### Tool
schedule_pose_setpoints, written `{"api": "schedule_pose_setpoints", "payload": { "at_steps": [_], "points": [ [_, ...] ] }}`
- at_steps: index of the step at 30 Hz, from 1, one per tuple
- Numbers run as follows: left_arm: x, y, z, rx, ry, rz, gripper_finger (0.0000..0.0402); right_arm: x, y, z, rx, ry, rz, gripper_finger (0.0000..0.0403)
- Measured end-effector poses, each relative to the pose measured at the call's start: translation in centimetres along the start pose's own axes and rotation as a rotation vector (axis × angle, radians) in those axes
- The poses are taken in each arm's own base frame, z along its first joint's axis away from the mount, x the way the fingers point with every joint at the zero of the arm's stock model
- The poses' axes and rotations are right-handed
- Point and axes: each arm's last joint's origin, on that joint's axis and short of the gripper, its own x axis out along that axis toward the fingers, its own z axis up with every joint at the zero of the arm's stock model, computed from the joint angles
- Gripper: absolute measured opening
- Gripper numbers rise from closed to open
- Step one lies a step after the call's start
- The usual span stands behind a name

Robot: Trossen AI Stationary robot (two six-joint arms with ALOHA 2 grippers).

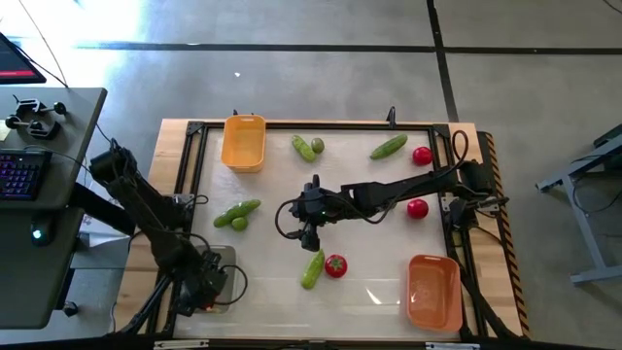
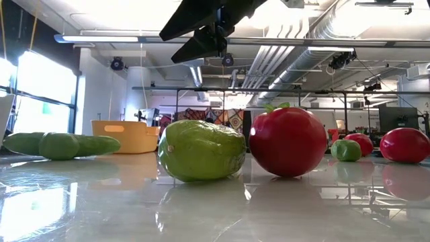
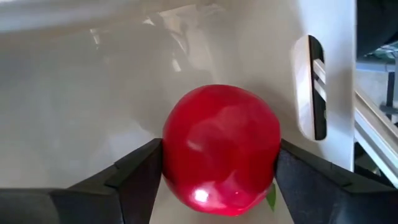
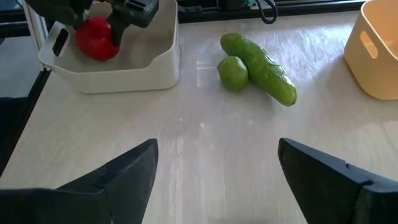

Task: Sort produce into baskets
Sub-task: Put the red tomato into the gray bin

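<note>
Trouble could come if the left gripper (image 3: 217, 180), clamped on a red tomato (image 3: 221, 149) over the clear bin (image 4: 155, 68) at the table's near-left corner, lets go too high, b/c the round tomato may bounce out. The right gripper (image 4: 217, 168) hangs mid-table w/ fingers wide apart and nothing in them. A cucumber (image 4: 264, 71) touching a lime (image 4: 233, 73) lies ahead of it, the yellow basket (image 1: 243, 143) and orange basket (image 1: 434, 292) are far off, and nothing blocks the way.

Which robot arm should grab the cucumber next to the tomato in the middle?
Probably the right. Its gripper hangs open just above the cucumber and its neighbouring tomato. The left gripper is busy: its fingers hold another tomato at the clear bin.
</note>
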Motion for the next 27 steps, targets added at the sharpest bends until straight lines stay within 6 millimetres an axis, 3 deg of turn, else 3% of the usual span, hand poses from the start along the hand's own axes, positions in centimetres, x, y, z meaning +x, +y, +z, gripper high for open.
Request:
{"api": "schedule_pose_setpoints", "payload": {
  "at_steps": [8, 20, 27],
  "points": [
    [-0.2, 0.2, -0.1, -0.035, 0.056, -0.024, 0.0297, 0.0, 0.0, 0.0, -0.002, 0.003, 0.000, 0.0323],
    [-2.1, -0.3, 0.3, 0.021, 0.085, 0.020, 0.0299, 0.0, 0.0, -0.1, -0.010, 0.012, -0.001, 0.0323],
    [-3.8, -0.2, 0.6, 0.069, -0.013, 0.084, 0.0285, 0.0, 0.0, -0.3, -0.020, 0.033, -0.003, 0.0323]
  ]
}}
